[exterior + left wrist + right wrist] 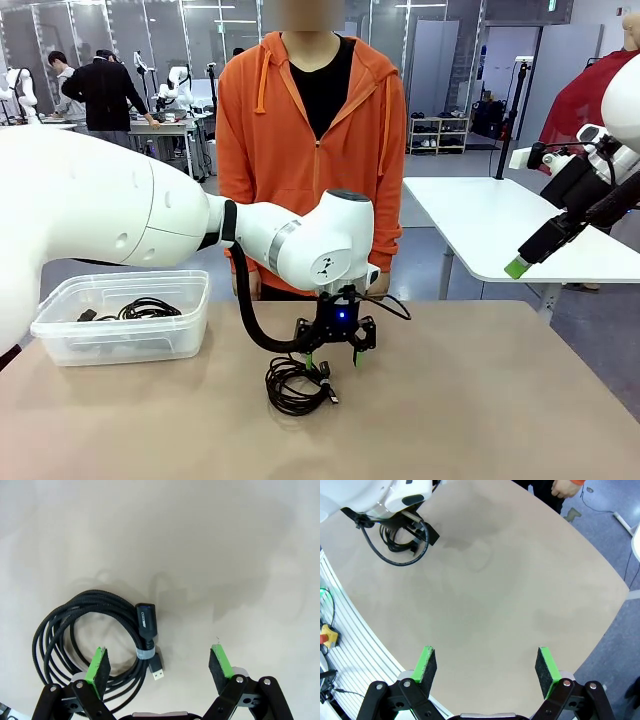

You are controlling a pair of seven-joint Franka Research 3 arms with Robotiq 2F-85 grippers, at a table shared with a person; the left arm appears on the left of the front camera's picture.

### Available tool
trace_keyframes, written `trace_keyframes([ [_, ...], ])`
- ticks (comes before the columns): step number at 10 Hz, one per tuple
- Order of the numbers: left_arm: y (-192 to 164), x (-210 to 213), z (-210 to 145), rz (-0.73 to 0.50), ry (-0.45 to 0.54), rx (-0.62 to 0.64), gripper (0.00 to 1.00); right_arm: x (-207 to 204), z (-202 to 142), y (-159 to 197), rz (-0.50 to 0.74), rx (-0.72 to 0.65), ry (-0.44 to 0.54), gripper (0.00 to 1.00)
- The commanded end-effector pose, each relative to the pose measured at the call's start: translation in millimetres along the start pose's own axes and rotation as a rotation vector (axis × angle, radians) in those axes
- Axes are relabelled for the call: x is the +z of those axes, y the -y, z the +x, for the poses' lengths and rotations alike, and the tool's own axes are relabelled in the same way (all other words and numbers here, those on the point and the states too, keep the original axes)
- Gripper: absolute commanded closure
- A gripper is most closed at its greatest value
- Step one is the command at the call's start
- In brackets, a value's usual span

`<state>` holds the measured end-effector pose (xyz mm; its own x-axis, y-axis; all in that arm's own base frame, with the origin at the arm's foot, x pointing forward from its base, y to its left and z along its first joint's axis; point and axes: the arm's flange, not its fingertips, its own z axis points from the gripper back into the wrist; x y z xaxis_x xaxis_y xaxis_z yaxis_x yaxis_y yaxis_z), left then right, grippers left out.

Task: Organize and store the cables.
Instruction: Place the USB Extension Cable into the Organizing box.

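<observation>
front view: the left end effector (334,357) hangs low over the beige surface (480,400), its jaws spread and pointing down just above a coiled black cable (296,385) that lies on the surface near the middle. nothing is held between its green pads. at the left of the surface stands a clear plastic bin (125,318) with another coiled black cable (148,309) lying inside it. a person in an orange hoodie (310,150) stands at the far edge of the surface. the right end effector (530,255) is raised in the air at the right, well apart from the cable, with one green-tipped finger showing.

left wrist view: the left end effector (161,666) stands wide open and empty, close above the surface (200,540). the coiled black cable (80,635) lies to the left, bound by a grey tie (146,653), with a black socket end (145,619) and a usb plug (156,668). the left green pad (98,665) sits over the coil's lower strands; the right pad is over bare surface.

right wrist view: the right end effector (486,671) is wide open and empty, high above the surface (510,595). far off at the upper left, the left arm's end effector (415,534) is over the coiled cable (399,539). the person's hand (566,486) shows at the top edge.
</observation>
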<state>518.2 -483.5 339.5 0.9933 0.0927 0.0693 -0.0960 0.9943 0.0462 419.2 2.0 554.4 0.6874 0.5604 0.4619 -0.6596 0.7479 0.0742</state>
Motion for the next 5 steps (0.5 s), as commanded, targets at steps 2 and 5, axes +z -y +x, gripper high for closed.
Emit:
trace_keyframes([
  [2,-3,-12,-4,-0.01,-0.002,0.045,0.0,1,0,-1,0.001,-0.018,0.005,0.0],
  [5,-7,-26,-7,-0.028,-0.035,0.063,0.0,1,0,-1,0.001,-0.018,0.005,0.0],
])
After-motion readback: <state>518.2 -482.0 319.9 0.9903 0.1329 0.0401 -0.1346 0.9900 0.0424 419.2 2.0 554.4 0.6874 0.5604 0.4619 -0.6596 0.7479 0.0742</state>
